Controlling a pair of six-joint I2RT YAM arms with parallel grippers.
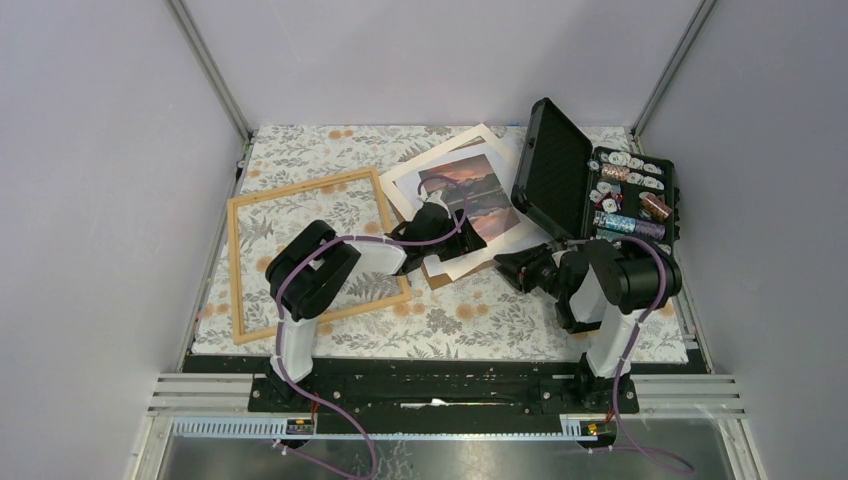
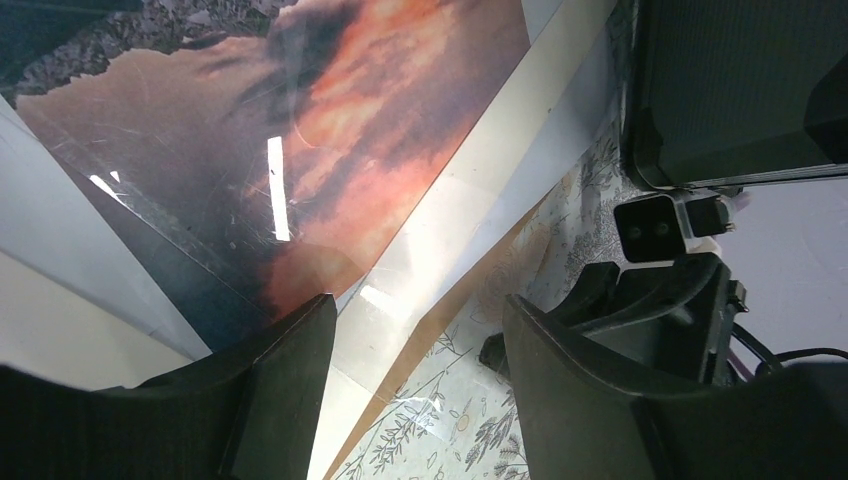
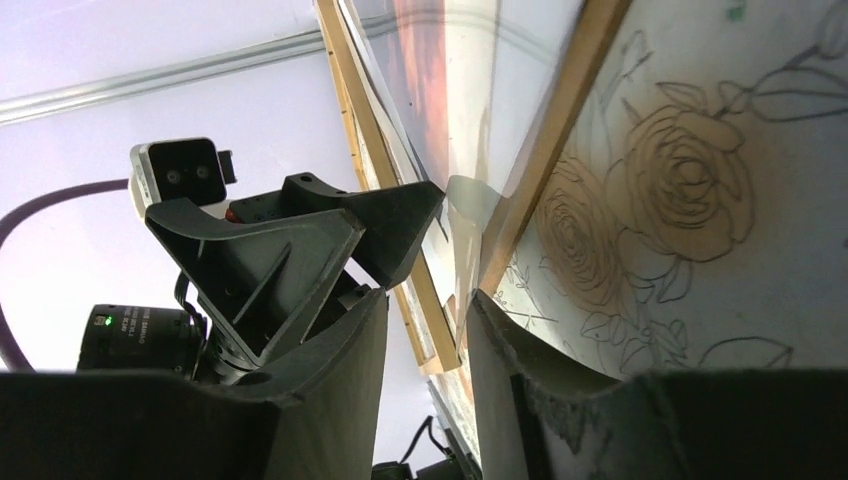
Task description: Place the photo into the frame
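Our left pincer [image 2: 418, 305] hangs released over the near edge of the photo [image 1: 470, 190], jaws well apart and nothing between them but glossy sheet and patterned bench [image 1: 480, 320]. The right pincer [image 3: 430, 300] straddles a corner of the same pile with a narrow gap, and we cannot tell whether it is pinching that edge or only sitting around it. The photo lies on a stack with the cream mat [image 1: 440, 160] and the brown backing board [image 1: 435, 272], just beside the open black case [image 1: 555, 170] and apart from the frame [image 1: 300, 185], which rests flat on the left of the bench with its opening unfilled. We judge the main risk to be picking up the wrong layer: the sheets lie flat on one another, so a close from here could take the mat or board along with the print, or instead of it. A hard pinch on thin paper could also crease it (and the surface already looks scuffed in the left wrist view). Both pincers are near each other, so a careless lift could knock them together, or swing the sheet into the case lid.
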